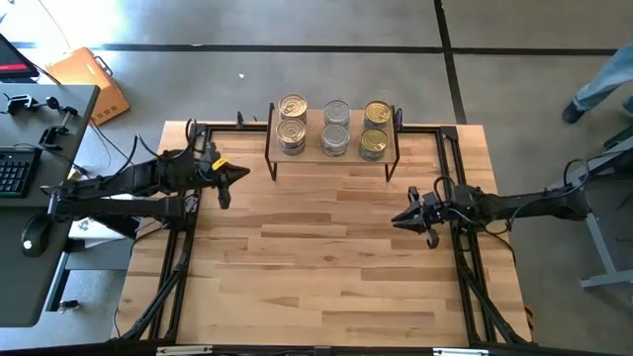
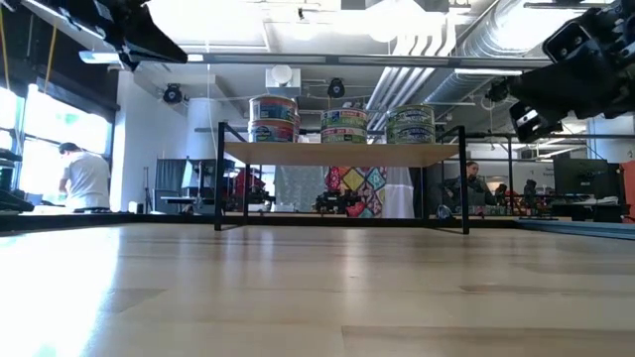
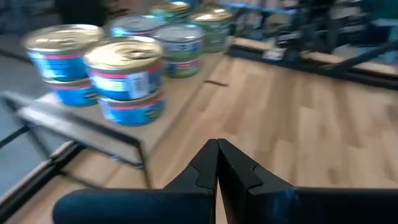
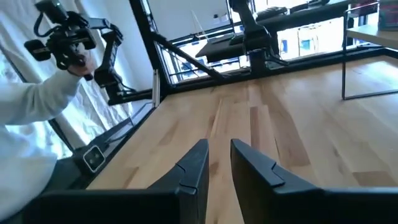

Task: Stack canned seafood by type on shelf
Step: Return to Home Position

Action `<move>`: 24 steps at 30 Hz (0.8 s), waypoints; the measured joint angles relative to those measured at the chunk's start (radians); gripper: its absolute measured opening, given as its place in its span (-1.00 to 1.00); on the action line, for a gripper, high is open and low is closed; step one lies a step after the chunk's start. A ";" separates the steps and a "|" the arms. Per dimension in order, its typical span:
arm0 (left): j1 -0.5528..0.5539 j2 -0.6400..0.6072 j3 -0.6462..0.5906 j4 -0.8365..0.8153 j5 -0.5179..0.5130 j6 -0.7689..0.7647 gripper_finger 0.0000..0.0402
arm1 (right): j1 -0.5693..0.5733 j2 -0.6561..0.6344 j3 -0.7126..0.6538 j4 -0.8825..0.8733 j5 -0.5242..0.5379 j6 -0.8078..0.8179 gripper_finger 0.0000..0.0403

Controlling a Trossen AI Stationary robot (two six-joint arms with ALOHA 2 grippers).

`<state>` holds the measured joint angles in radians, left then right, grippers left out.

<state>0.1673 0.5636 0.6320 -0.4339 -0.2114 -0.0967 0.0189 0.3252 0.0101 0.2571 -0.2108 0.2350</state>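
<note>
Dark two-finger left tool point(image 3: 217, 167) is sitting pressed together, empty, hovering above the light slatted wooden desk point(image 1: 326, 267), near the left end of the low light-wood-topped, black-legged shelf point(image 1: 315, 151). Dark right tool point(image 1: 410, 220) is hanging slightly spread, empty, farther off, w/ shelf lying ahead and to its left. Short round gold- and silver-lidded seafood tins point(image 1: 334, 138) are standing upright, lids up, in 2-high stacks on shelf. Shelf long axis is running L-R. Judging: stacking looks done, arms only needing to pull clear.
</note>
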 joint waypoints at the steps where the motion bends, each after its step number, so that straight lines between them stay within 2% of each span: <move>1: 0.000 -0.015 -0.020 0.020 0.028 0.002 -1.00 | 0.003 -0.007 0.000 -0.011 0.000 -0.009 -0.71; 4: -0.019 -0.068 -0.096 0.083 0.073 0.011 -1.00 | 0.017 -0.008 0.000 -0.013 -0.001 -0.026 -0.71; 8: -0.071 -0.162 -0.238 0.251 0.073 0.020 -1.00 | 0.064 -0.003 0.000 -0.022 -0.059 -0.089 -0.71; 13: -0.116 -0.262 -0.409 0.439 0.072 0.029 -1.00 | 0.114 -0.005 0.000 -0.021 -0.008 -0.112 -0.71; 18: -0.121 -0.354 -0.507 0.448 0.073 0.054 -1.00 | 0.126 -0.010 0.000 -0.047 -0.032 -0.102 -0.71; 24: -0.070 -0.503 -0.545 0.403 0.158 0.032 -1.00 | 0.107 -0.067 0.000 -0.126 -0.032 -0.074 -0.71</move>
<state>0.0974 0.0609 0.0868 -0.0310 -0.0536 -0.0643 0.1258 0.2586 0.0097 0.1307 -0.2432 0.1605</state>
